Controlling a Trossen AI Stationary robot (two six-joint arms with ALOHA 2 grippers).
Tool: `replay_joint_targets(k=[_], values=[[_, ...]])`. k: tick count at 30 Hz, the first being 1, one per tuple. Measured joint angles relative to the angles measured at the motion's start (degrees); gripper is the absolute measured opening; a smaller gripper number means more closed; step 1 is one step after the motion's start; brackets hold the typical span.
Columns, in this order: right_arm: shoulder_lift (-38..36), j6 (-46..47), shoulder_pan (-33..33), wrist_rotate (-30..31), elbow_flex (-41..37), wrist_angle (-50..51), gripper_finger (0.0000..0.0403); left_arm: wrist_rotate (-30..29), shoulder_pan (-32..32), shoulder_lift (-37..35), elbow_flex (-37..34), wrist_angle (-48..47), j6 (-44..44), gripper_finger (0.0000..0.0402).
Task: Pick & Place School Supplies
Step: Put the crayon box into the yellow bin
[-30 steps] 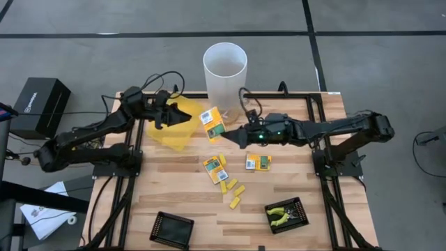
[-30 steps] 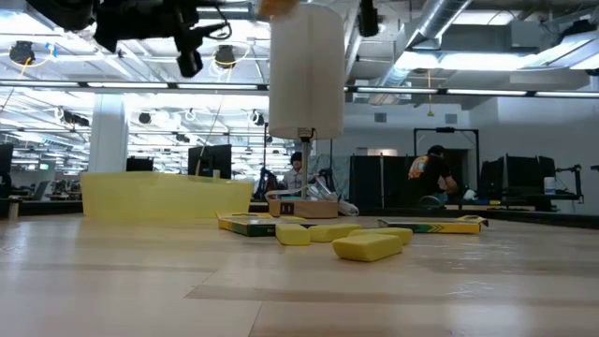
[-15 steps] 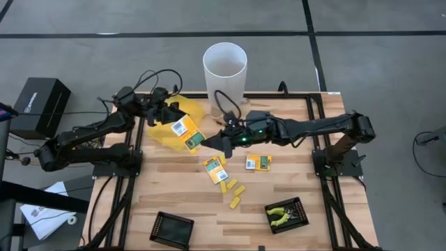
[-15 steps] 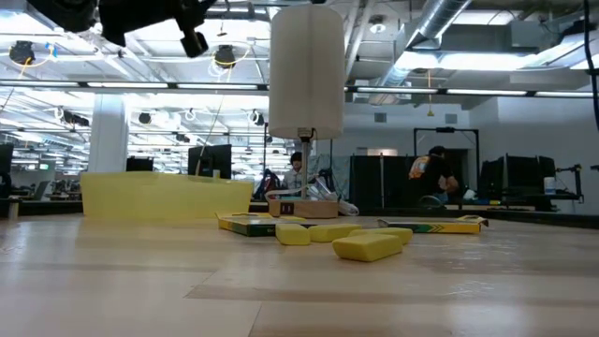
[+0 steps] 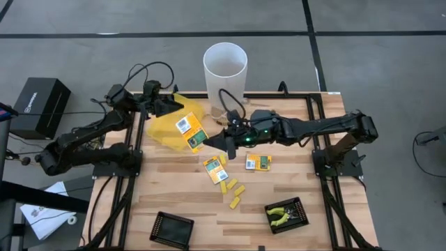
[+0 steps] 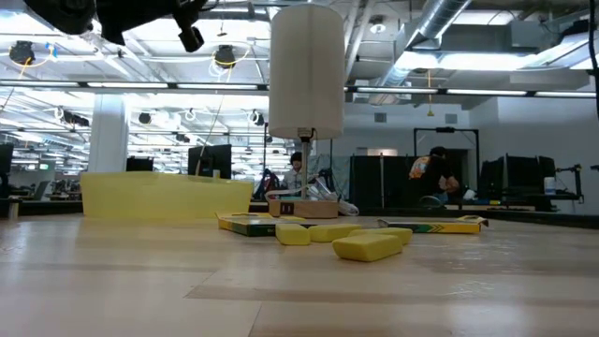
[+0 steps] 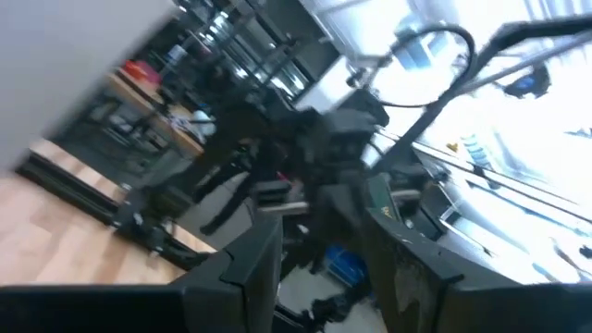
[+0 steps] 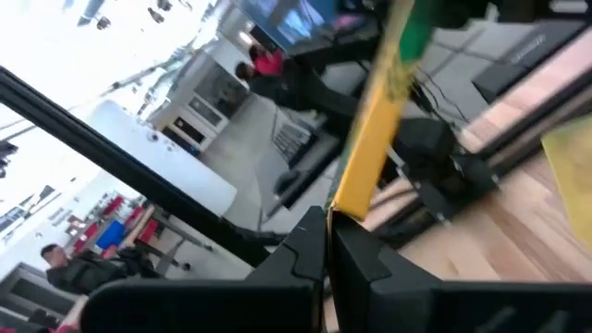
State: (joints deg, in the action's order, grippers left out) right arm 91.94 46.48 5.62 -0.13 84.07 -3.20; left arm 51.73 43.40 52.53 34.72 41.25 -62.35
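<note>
My right gripper (image 5: 212, 141) is shut on a flat yellow-orange packet (image 5: 189, 132), held above the large translucent yellow pouch (image 5: 167, 125) that lies at the table's far left. My left gripper (image 5: 166, 106) stands open at the pouch's far corner, raised; the left wrist view shows nothing between its fingers (image 7: 250, 268). Two more packets (image 5: 214, 167) (image 5: 258, 162) and several short yellow oblong pieces (image 5: 230, 189) lie flat mid-table. Yellow-green-handled pliers (image 5: 280, 215) lie in a black tray (image 5: 301, 209) at the near right. My right gripper pinches the packet's end nearest the table's right side (image 8: 344, 202) between its two fingers. The fingers come level from the table's right. The packet sticks out beyond the fingertips toward the left, lifted clear above the pouch, and shows edge-on in the right wrist view.
A tall white cylinder (image 5: 224, 70) stands at the table's far edge, just behind the right arm. A second black tray (image 5: 172, 229) sits at the near edge, left of middle. The low view shows the pouch (image 6: 164, 197) and oblong pieces (image 6: 367, 245) on the wood.
My right gripper has carried the packet toward the table's left, from beside the white cylinder to above the pouch, rising and rolling a little. My left gripper has drawn back off the pouch toward the far left corner, lifting and tipping upward.
</note>
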Motion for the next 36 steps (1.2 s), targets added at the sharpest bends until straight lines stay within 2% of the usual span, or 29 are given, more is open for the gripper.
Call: replay_joint_targets(k=[3,7,18,36], values=[[-0.6,0.0,0.2,0.3,-0.1,1.5,0.0,2.0,1.9,0.0,0.0,1.2,-3.0,0.0151],[-0.8,-0.5,0.5,0.6,0.0,0.9,0.0,2.7,0.6,0.0,0.0,3.1,-5.5,0.0152],[-0.8,-0.6,-0.6,0.1,0.0,1.1,0.0,-0.2,-6.3,0.0,0.0,3.7,-5.9,0.0152],[-0.8,-1.0,-2.1,-1.6,0.0,1.0,0.0,-2.6,-12.1,0.0,0.0,4.0,-5.9,0.0152]])
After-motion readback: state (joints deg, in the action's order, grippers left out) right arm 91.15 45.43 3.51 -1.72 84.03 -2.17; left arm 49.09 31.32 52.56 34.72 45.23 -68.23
